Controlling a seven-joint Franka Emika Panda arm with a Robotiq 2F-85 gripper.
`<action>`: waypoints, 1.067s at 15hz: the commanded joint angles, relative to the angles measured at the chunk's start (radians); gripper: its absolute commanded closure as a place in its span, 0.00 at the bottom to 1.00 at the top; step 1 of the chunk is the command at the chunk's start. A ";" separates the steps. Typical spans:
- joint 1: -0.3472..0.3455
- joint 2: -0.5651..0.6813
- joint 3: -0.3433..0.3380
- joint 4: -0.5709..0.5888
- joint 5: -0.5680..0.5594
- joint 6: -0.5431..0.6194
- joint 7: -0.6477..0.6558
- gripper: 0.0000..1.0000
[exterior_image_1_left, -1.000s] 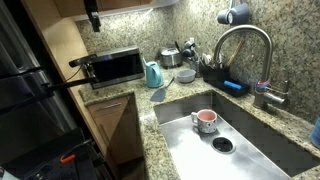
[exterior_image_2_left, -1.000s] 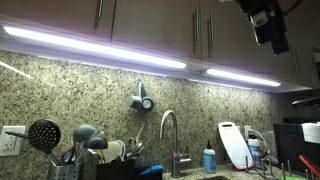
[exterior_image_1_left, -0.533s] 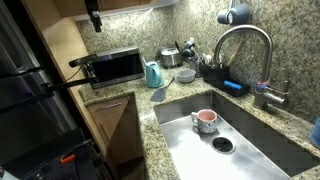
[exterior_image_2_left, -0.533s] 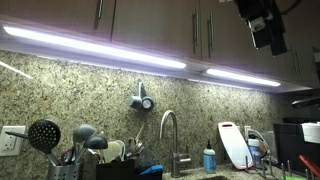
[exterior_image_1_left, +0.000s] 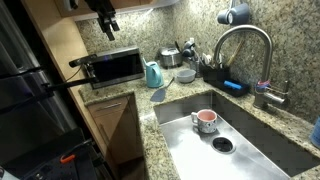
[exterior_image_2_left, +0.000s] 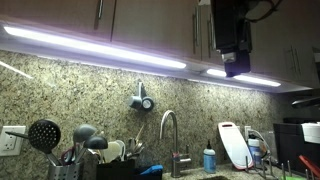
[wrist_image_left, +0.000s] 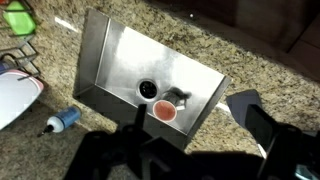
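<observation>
Overhead, the gripper (exterior_image_2_left: 236, 64) is shown high under the wall cabinets, its jaws spread wide and nothing held between them; in the wrist view its dark fingers (wrist_image_left: 268, 128) are seen well apart along the lower edge. Directly in the line of that view, and far below, a cup (wrist_image_left: 165, 111) is seen standing on the floor of the sink (wrist_image_left: 108, 52), so that the cup lies downward from the gripper, well apart from it. In an exterior view the gripper is placed above the toaster oven (exterior_image_1_left: 115, 67) at the far end of the countertop (exterior_image_1_left: 160, 140), while the cup (exterior_image_1_left: 205, 120) is set toward the middle of the basin, just beside the drain (exterior_image_1_left: 222, 145) and clear of every wall and corner. The cup is white with a dark pattern outside and pink inside, upright, its mouth turned upward; its long axis is therefore vertical. The faucet (exterior_image_1_left: 240, 40) is arched over the basin's far rim.
</observation>
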 joint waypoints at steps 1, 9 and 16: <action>0.038 0.092 -0.020 0.041 -0.015 0.113 -0.079 0.00; 0.078 0.238 -0.051 0.121 -0.011 0.306 -0.152 0.00; 0.114 0.329 -0.092 0.229 -0.024 0.349 -0.068 0.00</action>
